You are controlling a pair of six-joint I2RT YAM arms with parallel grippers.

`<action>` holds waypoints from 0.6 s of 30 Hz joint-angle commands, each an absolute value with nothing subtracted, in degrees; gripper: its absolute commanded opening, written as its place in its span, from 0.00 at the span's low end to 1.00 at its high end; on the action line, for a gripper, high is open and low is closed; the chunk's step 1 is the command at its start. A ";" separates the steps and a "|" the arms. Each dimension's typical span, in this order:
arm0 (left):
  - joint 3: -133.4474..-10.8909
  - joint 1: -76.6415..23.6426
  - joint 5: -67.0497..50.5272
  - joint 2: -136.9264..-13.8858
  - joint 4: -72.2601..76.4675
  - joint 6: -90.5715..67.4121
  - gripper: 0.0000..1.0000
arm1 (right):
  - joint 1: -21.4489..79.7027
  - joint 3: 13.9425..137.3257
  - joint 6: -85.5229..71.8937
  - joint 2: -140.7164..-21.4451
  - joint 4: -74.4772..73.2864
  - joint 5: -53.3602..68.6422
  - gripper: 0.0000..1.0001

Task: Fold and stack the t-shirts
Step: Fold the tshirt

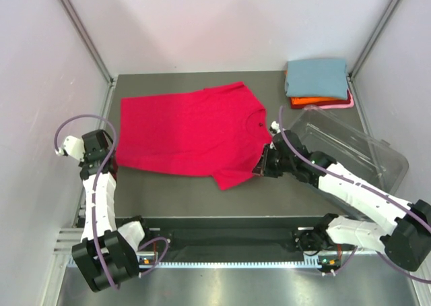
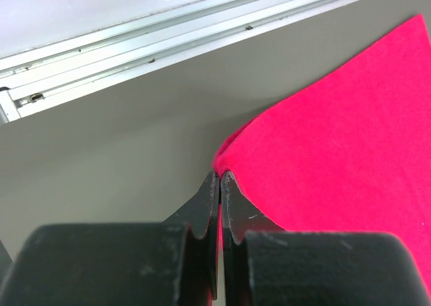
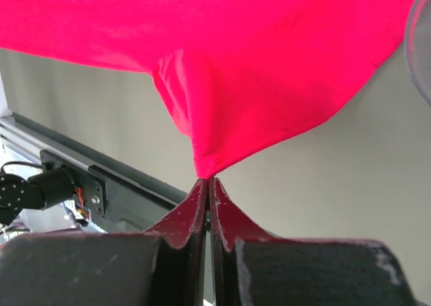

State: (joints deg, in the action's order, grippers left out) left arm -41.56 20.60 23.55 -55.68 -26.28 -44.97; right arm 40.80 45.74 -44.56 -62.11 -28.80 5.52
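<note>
Folding of red t-shirt: left jaws clamped on near-left corner, right jaws clamped on near sleeve; next, probably lift both evenly.

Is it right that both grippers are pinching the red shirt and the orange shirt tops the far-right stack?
No. The top external view shows the blue-grey shirt on top, with the orange shirt under it. The left gripper and right gripper are indeed both pinching the red shirt.
</note>
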 commanded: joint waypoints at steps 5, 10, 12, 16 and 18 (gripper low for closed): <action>-40.96 20.92 28.82 -55.98 -27.60 -45.44 0.00 | 44.65 46.23 -47.11 -57.31 -27.34 -8.07 0.00; -38.50 20.92 28.48 -58.00 -23.83 -45.70 0.00 | 44.56 48.86 -43.00 -60.72 -25.67 -8.27 0.00; -38.58 20.92 27.86 -60.02 -23.12 -46.58 0.00 | 44.56 49.92 -40.79 -63.70 -23.29 -6.15 0.00; -40.51 20.92 26.72 -62.75 -24.08 -47.46 0.00 | 43.77 58.50 -35.88 -71.00 -28.38 -9.31 0.00; -41.04 21.01 26.54 -63.54 -24.08 -47.72 0.00 | 43.24 61.42 -34.20 -74.95 -30.31 -9.84 0.00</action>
